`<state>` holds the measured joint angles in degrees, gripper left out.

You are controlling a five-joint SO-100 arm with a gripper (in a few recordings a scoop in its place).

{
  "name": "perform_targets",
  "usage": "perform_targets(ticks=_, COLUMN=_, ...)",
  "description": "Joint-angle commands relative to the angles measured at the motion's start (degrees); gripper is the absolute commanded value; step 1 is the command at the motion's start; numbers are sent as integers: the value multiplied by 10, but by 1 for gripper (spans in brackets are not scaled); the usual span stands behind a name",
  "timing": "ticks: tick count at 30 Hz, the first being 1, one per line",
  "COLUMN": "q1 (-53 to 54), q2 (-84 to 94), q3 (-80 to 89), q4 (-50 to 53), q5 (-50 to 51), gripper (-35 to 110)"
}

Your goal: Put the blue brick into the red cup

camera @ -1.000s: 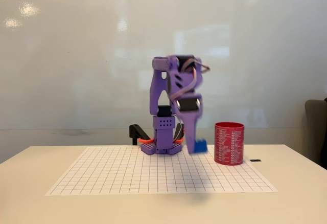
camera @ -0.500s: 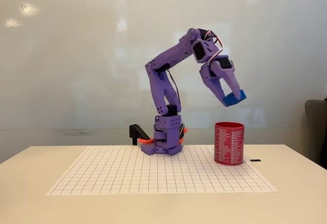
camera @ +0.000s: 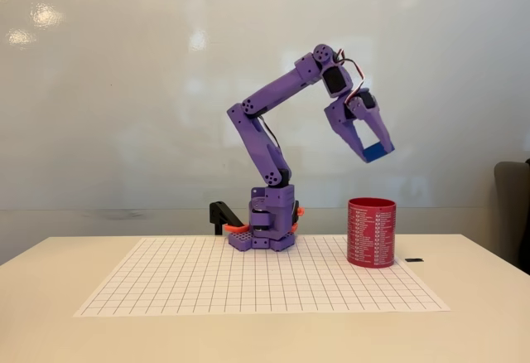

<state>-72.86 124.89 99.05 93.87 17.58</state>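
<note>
Purple arm reared up from its base, elbow bent, forearm angled up to the right, wrist folded downward, tool (camera: 374,151) high in the air, fingers clamped on the blue brick (camera: 376,151)

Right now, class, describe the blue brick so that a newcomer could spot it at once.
Find the purple arm standing at the back of the gridded sheet. Follow it up and over to its gripper, held in the air above the red cup. The blue brick is the small bright blue piece pinched at the fingertips.

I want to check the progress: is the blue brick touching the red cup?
Apart. The fixed view shows the blue brick held in the gripper, with clear wall visible between it and the red cup.
</note>
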Motion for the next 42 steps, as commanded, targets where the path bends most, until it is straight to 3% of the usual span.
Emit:
perform_targets(ticks=1, q1=2, q2=22, q3=60, q4=-20, q5=13, gripper=-1)
perform_targets(ticks=6, q1=13, q2=25, q3=149, q4=-79, q5=18, gripper=-1)
perform_targets(ticks=15, q1=4, q2=11, q3=146, q4=-59, q5=38, gripper=1)
perform_targets(ticks=19, q1=4, q2=-5, q3=142, q4=-33, q5=55, gripper=37)
perform_targets(ticks=22, q1=4, q2=-4, q3=142, q4=-39, q5=55, gripper=45)
perform_targets(ticks=32, q1=4, q2=-4, q3=140, q4=-42, q5=46, gripper=45)
perform_targets(ticks=35, q1=6, q2=-9, q3=135, q4=-53, q5=45, gripper=0)
perform_targets(ticks=42, q1=12, q2=-9, q3=150, q4=-76, q5=48, gripper=0)
